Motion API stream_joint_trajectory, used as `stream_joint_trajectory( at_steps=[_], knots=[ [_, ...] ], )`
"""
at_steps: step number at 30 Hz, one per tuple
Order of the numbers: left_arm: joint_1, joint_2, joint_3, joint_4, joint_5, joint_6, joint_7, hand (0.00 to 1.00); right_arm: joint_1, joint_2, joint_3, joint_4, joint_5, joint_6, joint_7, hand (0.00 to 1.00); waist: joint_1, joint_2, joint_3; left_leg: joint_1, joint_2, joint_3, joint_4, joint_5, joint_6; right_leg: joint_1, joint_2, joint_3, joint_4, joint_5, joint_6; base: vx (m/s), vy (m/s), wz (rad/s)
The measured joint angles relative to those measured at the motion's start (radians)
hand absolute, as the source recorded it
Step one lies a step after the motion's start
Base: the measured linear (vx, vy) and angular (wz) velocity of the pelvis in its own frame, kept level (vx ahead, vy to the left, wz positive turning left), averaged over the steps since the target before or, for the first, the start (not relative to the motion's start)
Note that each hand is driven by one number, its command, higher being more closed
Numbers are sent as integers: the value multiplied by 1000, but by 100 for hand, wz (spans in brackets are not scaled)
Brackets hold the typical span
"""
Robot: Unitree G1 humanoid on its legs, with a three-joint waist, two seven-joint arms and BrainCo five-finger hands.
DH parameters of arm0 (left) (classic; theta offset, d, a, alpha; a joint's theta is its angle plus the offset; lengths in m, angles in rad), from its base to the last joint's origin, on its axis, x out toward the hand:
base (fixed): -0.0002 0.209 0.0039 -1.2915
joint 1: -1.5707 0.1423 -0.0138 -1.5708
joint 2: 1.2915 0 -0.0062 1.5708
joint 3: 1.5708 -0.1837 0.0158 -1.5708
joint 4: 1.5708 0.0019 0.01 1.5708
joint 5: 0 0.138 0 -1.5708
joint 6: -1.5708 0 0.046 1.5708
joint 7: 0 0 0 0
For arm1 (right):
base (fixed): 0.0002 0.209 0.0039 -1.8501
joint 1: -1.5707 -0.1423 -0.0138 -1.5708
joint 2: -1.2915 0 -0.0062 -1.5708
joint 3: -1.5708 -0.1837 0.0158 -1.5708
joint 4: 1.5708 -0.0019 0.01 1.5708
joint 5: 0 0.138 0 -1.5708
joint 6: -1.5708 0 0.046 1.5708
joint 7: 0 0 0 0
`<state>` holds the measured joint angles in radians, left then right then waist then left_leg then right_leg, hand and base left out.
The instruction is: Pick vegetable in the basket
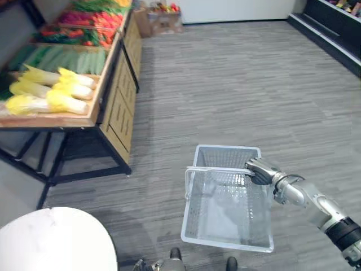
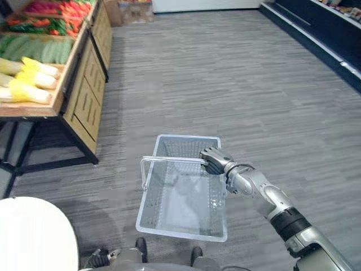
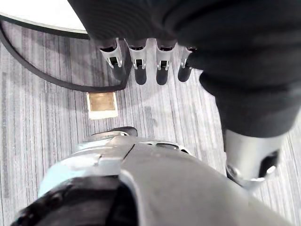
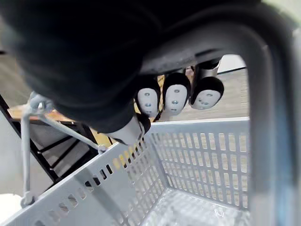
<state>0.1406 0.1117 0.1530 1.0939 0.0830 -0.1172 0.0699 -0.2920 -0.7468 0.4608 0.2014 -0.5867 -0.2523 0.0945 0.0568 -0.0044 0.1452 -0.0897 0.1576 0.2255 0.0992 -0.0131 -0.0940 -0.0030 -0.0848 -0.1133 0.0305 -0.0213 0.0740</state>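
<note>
The task has hardly begun: the basket [image 1: 225, 244] hangs empty over the floor [image 1: 237, 84], and no vegetable has been picked. The right hand [image 1: 260, 171] has its fingers curled tight round the basket's handle [image 1: 214, 169] and carries it. The left hand [image 3: 139, 63] hangs with its fingers relaxed and straight, holding nothing. The vegetables all lie on the wooden stand [image 1: 115, 107] to the robot's left, well apart from the basket. The nearest are the yellow and white cabbages [image 1: 56, 93], with green ones [image 1: 62, 56] and red ones [image 1: 93, 22] further back. The cabbages lie on their sides, their long axes running across the shelf, pale ends apparently towards the aisle. Reaching, grasping and dropping one in all remain.
</note>
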Motion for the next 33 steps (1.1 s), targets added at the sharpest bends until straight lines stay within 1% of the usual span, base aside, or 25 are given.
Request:
stream_joint_trajectory(
  at_steps=[1, 3, 4, 6, 8, 11, 12, 14, 15, 16, 17, 18, 20, 21, 23, 24, 25, 26, 27, 28, 29, 30, 31, 32, 33],
  knots=[
    [-1, 1, -2, 1, 0, -1, -1, 0, 0, 0, 0, 8, 0, 0, 0, 100, 1, -3, -1, 8, -12, 6, -14, 3, 5, 2, -11, 0, -3, 1, 2, 42, 171, 3],
    [1, 0, -22, 0, 1, -1, -4, 0, 0, -3, -4, 27, -1, 0, 0, 100, -1, 3, -2, 44, -63, 7, -73, 21, 31, 16, -51, -1, -12, 2, 35, 39, 160, 9],
    [0, 0, -30, 0, 2, -1, -4, 0, 0, -1, -6, 32, -1, 0, 0, 100, -1, 6, -3, 48, -73, 7, -84, 25, 37, 16, -57, -1, -12, 2, 38, 33, 137, 7],
    [0, 2, -40, -2, 2, -2, -6, 0, 0, 11, -17, 55, 2, -1, 0, 100, 0, 12, -2, 62, -104, 7, -125, 40, 58, 12, -80, -1, -12, 3, 63, 31, 115, 8],
    [0, 7, -47, -5, 2, -2, -6, 0, 0, 17, -23, 61, 3, -1, 0, 100, 3, 9, 0, 69, -119, 9, -145, 46, 67, 8, -91, 2, -10, 3, 70, 34, 105, 2],
    [0, 19, -77, -20, 2, -2, -7, 0, 0, 23, -24, 124, 3, -1, -3, 100, 13, 0, 3, 84, -150, 11, -173, 44, 81, -19, -122, 12, 51, -19, 98, 31, 108, 2],
    [0, 20, -80, -20, 2, -3, -6, 0, 0, 23, -24, 137, 2, 1, -4, 100, 14, 0, 3, 84, -154, 11, -175, 41, 81, -28, -126, 13, 67, -20, 99, 42, 121, -2],
    [3, 23, -90, -18, 2, -2, -6, 0, 0, 33, -25, 175, -3, 7, -3, 100, 15, -1, 4, 95, -162, 10, -187, 29, 96, -57, -135, 14, 134, -19, 98, 55, 108, -5],
    [6, 23, -91, -19, 2, -2, -6, 0, 0, 45, -25, 205, -7, 22, -3, 100, 17, 0, 5, 114, -161, 9, -195, 22, 102, -104, -139, 19, 251, -18, 97, 42, 54, -4],
    [7, 24, -92, -19, 2, -2, -6, 0, 0, 50, -27, 217, -7, 30, -3, 100, 15, -2, 8, 124, -162, 8, -199, 18, 108, -125, -144, 19, 311, -18, 90, 39, 49, 0],
    [8, 31, -104, -19, 2, -2, -6, 0, 1, 62, -42, 230, -7, 34, -3, 100, 13, -5, 15, 142, -164, 6, -199, 13, 112, -155, -152, 19, 407, -13, 58, 21, 51, 9],
    [9, 38, -111, -19, 2, -3, -5, 0, 1, 73, -69, 235, -16, 40, -4, 100, 8, -11, 30, 167, -168, 0, -200, 1, 121, -186, -164, 19, 514, 7, 13, 21, 45, 13],
    [7, 48, -118, -20, 2, -2, -7, 0, 1, 90, -111, 235, -33, 43, -15, 100, -5, -17, 42, 186, -168, -24, -198, -9, 136, -241, -164, 45, 624, 23, -21, 114, 25, 23],
    [-2, 48, -119, -19, 2, 2, -8, 0, 1, 97, -136, 236, -33, 42, -23, 100, -14, -16, 54, 185, -165, -43, -189, -19, 152, -269, -150, 42, 638, -27, -23, 159, 0, 23],
    [-24, 46, -120, -19, 1, 10, -8, 0, 1, 99, -160, 238, -33, 42, -26, 100, -19, -13, 66, 178, -150, -63, -171, -31, 156, -283, -122, 27, 569, -52, -23, 128, -19, 24],
    [-37, 42, -121, -19, 0, 12, -8, 0, 1, 99, -183, 239, -33, 44, -34, 100, -27, -3, 86, 176, -140, -78, -153, -50, 153, -285, -101, 7, 426, -41, -9, 151, -34, 30],
    [-37, 40, -121, -19, 0, 12, -8, 0, 1, 99, -188, 240, -33, 44, -42, 100, -29, 1, 91, 176, -139, -80, -147, -58, 149, -287, -97, 7, 360, -29, 6, 214, -59, 26],
    [-45, 33, -124, -19, 0, 12, -8, 0, 1, 99, -189, 244, -33, 45, -49, 100, -32, 1, 95, 179, -140, -84, -137, -74, 146, -293, -96, 8, 254, -11, 25, 250, -80, 26],
    [-53, 31, -126, -19, 0, 13, -8, 0, 3, 99, -190, 254, -33, 46, -50, 100, -39, 1, 102, 183, -139, -108, -110, -112, 135, -296, -96, 8, 99, 35, 50, 357, -125, 29],
    [-55, 32, -125, -19, 1, 12, -7, 0, 6, 99, -191, 256, -34, 47, -50, 100, -41, -3, 103, 187, -140, -118, -100, -126, 126, -295, -99, 9, 37, 57, 68, 340, -136, 45],
    [-53, 40, -126, -19, 1, 12, -7, 0, 16, 99, -198, 254, -34, 49, -50, 100, -45, -14, 107, 195, -145, -134, -85, -154, 115, -292, -109, 14, -15, 68, 85, 375, -210, 66],
    [-52, 51, -123, -19, 1, 12, -8, 0, 30, 100, -211, 244, -40, 57, -50, 100, -48, -33, 113, 213, -150, -166, -51, -198, 91, -286, -124, 13, -14, 69, 83, 442, -312, 84],
    [-44, 55, -116, -21, 2, 12, -8, 0, 45, 100, -221, 240, -43, 60, -49, 100, -56, -48, 103, 214, -148, -192, -5, -239, 81, -284, -126, 14, 12, 68, 66, 487, -356, 88],
    [-35, 57, -110, -21, 2, 13, -8, 0, 62, 95, -231, 237, -43, 61, -49, 100, -61, -55, 91, 213, -135, -215, 42, -290, 63, -285, -117, 16, 54, 99, 40, 564, -386, 76],
    [-20, 42, -106, -16, 2, 16, -8, 0, 84, 95, -249, 238, -43, 72, -48, 100, -52, -11, 67, 215, -80, -241, 102, -327, 39, -291, -77, -11, 135, 113, 43, 611, -345, 60]
  ],
)
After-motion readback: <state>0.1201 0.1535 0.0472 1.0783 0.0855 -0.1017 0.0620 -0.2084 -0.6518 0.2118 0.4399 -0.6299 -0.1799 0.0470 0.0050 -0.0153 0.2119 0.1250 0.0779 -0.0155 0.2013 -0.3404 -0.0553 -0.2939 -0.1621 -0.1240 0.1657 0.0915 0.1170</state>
